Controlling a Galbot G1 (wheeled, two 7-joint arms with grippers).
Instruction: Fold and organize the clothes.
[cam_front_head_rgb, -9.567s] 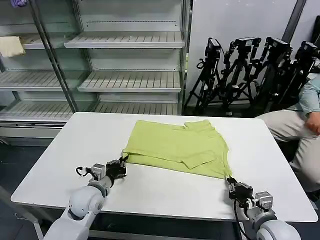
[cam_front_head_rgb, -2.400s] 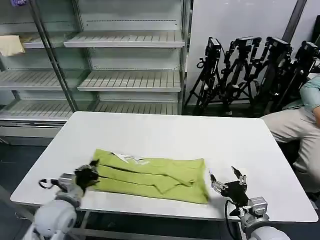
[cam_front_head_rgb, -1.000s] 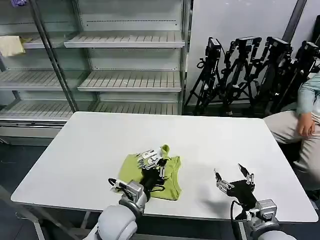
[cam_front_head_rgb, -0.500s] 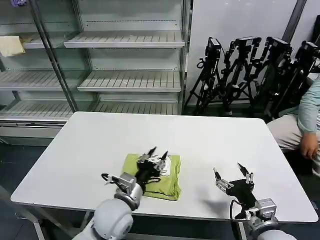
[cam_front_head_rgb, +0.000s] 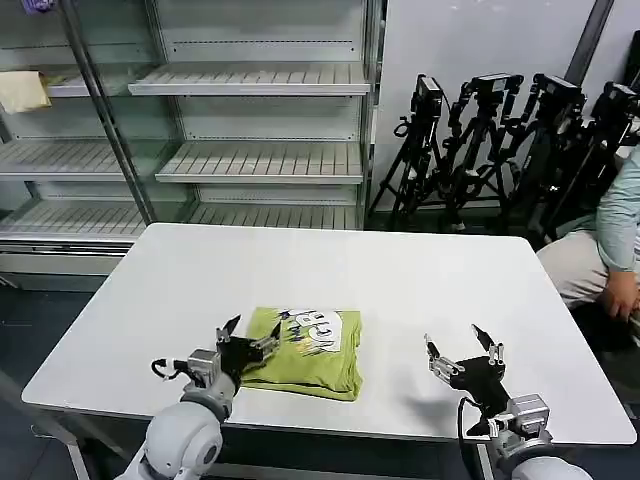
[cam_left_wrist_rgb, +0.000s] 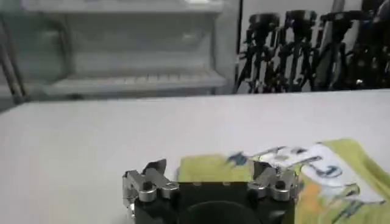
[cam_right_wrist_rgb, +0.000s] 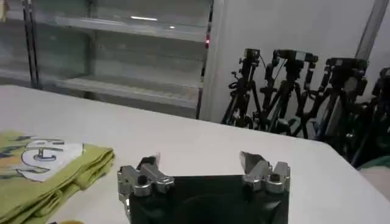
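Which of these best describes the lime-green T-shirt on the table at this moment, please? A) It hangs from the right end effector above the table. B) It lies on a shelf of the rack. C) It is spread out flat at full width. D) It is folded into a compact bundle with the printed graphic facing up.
D: the T-shirt lies folded small on the table, print up, beside the open left end effector.

Lab or studio, empty display shelving (cam_front_head_rgb: 250, 110), stored camera tripods (cam_front_head_rgb: 510, 150)
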